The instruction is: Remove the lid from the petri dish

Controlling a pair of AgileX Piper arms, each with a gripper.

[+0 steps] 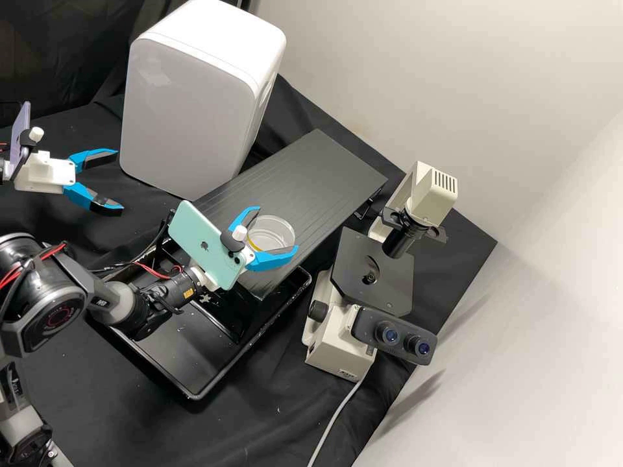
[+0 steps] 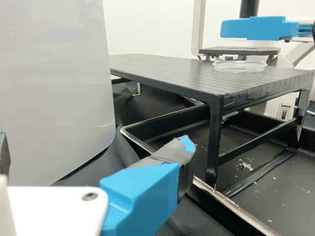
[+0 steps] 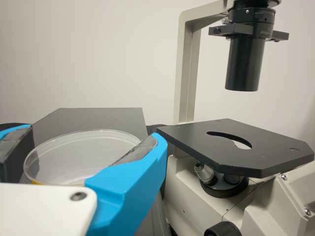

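high view: right gripper (image 1: 278, 228) closed on petri dish (image 1: 269, 235) rim
lid (image 3: 81, 147): likely light, thin, slick plastic; pinch gently at opposite rim edges
left gripper (image 1: 119, 180): spread, empty

No legible text. The mint-green phone (image 1: 198, 250) carries a small dark logo on its back. Red print ringing the arm joint (image 1: 48, 318) is too small to read.

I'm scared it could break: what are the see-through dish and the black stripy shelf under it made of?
The petri dish looks like clear, glossy plastic, possibly glass: its thin wall is see-through. The shelf looks like black metal or plastic, satin and finely ridged; I cannot tell which.
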